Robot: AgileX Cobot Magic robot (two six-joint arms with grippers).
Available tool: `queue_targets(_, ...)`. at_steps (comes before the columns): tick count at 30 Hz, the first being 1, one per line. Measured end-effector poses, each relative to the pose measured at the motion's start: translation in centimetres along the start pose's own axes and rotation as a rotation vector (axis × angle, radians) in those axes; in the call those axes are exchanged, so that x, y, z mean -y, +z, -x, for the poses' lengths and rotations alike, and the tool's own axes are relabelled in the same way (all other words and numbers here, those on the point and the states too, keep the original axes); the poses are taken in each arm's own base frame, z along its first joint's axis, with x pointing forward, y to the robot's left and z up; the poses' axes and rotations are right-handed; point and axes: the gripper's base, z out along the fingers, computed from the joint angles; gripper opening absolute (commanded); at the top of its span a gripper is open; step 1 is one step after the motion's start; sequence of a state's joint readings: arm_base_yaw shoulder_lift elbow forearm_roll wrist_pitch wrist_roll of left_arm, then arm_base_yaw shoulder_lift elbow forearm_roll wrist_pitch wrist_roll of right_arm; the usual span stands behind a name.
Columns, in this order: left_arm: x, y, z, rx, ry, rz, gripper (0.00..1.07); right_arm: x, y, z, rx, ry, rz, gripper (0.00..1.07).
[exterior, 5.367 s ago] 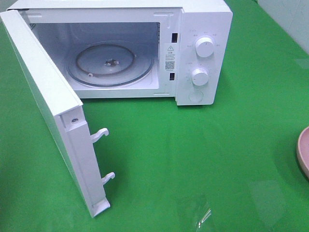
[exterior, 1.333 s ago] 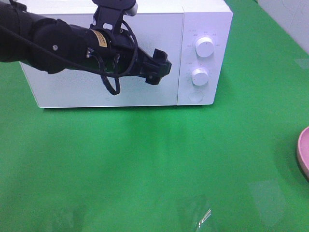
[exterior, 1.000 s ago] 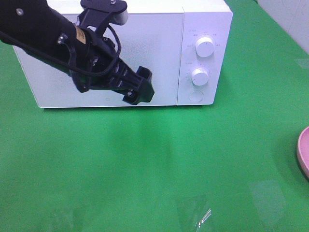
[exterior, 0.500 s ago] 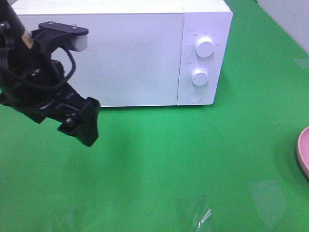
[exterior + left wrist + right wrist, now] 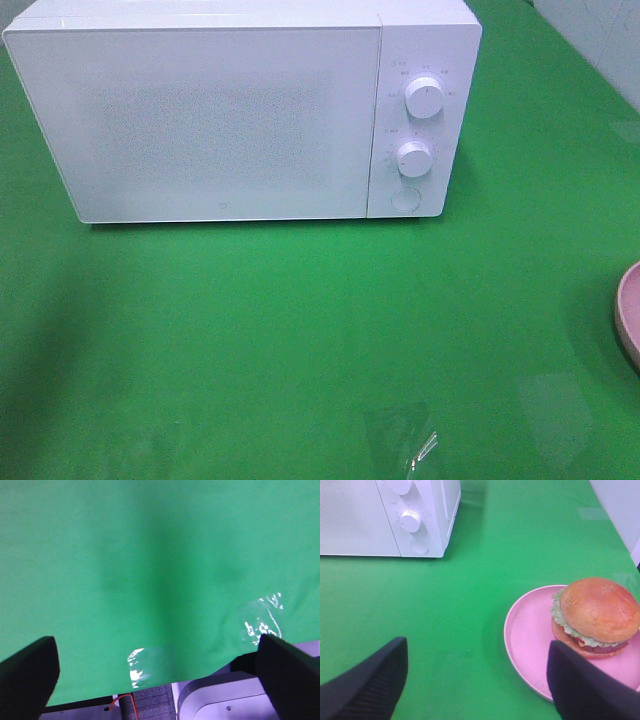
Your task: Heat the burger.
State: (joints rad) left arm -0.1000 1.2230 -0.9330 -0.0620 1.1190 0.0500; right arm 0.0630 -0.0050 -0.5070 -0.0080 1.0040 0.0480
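The burger (image 5: 594, 616), with a golden-brown bun, green lettuce and a brown patty, sits on a pink plate (image 5: 527, 640) in the right wrist view. My right gripper (image 5: 477, 647) is open and empty, hovering above the green cloth to the side of the plate. The white microwave (image 5: 240, 110) stands at the back of the table with its door shut; it also shows in the right wrist view (image 5: 390, 517). My left gripper (image 5: 155, 645) is open and empty over bare green cloth near the table's front edge. Neither arm shows in the exterior view.
Only the rim of the pink plate (image 5: 628, 315) shows at the right edge of the exterior view. The microwave has two knobs (image 5: 425, 98) and a round button (image 5: 403, 200). Clear tape patches (image 5: 410, 440) lie on the cloth near the front.
The microwave door, open earlier, is now shut. My left arm pulled back from the door towards the front left and left the exterior view.
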Motion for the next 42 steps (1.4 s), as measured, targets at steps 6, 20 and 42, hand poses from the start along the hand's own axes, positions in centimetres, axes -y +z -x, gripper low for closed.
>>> queue_targets(6, -2.1, -1.2, -3.1, 0.053, -0.102, 0.036, 1.02, 0.0, 0.0, 0.0, 0.0, 0.0, 0.0, 0.75)
queue_targets(20, -1.1, -1.0, -12.2, 0.227, -0.09, 0.074, 1.02, 0.0, 0.0, 0.0, 0.0, 0.0, 0.0, 0.75)
queue_targets(42, 0.4, -4.5, -20.3, 0.797, -0.045, 0.15, 1.02, 0.0, 0.0, 0.0, 0.0, 0.0, 0.0, 0.75)
